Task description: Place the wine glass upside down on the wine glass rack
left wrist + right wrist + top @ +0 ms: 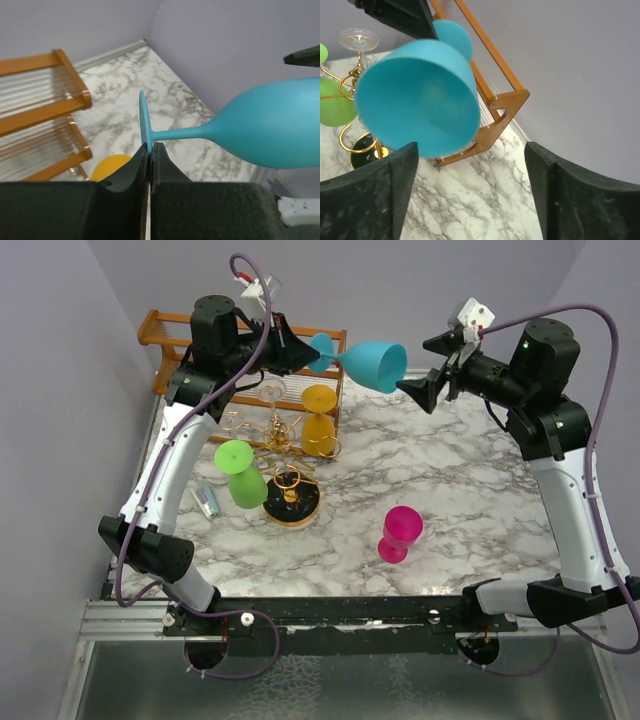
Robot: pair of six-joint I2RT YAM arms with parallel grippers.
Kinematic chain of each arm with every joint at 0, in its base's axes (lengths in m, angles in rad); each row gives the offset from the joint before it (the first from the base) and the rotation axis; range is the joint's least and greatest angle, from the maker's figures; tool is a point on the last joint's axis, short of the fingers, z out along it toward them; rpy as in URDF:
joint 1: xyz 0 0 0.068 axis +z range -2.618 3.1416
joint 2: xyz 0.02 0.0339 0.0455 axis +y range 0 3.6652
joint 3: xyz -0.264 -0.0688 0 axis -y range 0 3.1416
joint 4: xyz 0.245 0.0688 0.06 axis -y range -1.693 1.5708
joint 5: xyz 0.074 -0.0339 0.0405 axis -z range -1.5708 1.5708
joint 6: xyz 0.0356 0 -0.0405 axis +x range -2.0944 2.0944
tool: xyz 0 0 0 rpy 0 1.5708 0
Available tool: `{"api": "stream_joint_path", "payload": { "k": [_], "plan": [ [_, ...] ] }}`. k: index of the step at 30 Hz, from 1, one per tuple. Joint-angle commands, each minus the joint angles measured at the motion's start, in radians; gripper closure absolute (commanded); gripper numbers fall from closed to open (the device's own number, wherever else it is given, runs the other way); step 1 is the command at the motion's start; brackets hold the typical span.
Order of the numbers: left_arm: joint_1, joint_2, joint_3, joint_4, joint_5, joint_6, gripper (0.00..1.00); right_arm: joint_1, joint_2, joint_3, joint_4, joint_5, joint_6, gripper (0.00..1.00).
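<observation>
At the far left stands an orange-brown wooden frame; nearer the arms, the gold wine glass rack rests on its round black base on the marble tabletop, with a green glass hung at its left side and a yellow one just behind it; above the frame the left claw is clamped on the edge of the foot of the blue wine glass; the glass hangs in the air over the far part of the tabletop, its long axis near level, foot to the left, stem running right, open mouth facing right and slightly down; a pink glass stands alone near the front; the right claw faces the mouth with its jaws spread wide, gripping nothing.
</observation>
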Motion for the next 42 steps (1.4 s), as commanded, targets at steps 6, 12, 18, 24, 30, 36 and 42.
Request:
{"api": "stream_joint_path", "payload": {
  "k": [6, 12, 18, 24, 30, 36, 42],
  "plan": [
    [-0.003, -0.07, 0.18, -0.184, -0.28, 0.438, 1.0, -0.107, -0.103, 0.003, -0.058, 0.059, -0.043, 0.06],
    [-0.161, -0.117, 0.197, -0.299, -0.327, 0.829, 1.0, -0.153, -0.114, -0.032, -0.022, 0.247, -0.06, 0.05],
    [-0.305, -0.094, 0.261, -0.445, -0.38, 1.026, 1.0, -0.173, -0.109, -0.083, 0.002, 0.305, -0.08, 0.05],
    [-0.395, -0.083, 0.284, -0.607, -0.315, 1.201, 1.0, -0.183, -0.102, -0.114, 0.005, 0.276, -0.086, 0.05],
    [-0.48, -0.104, 0.219, -0.722, -0.309, 1.34, 1.0, -0.184, -0.097, -0.131, 0.008, 0.259, -0.088, 0.04],
    [-0.508, -0.148, 0.119, -0.749, -0.296, 1.383, 1.0, -0.184, -0.095, -0.148, 0.003, 0.241, -0.086, 0.04],
    [-0.508, -0.186, 0.042, -0.79, -0.331, 1.499, 1.0, -0.184, -0.098, -0.158, 0.008, 0.234, -0.085, 0.04]
  ]
}}
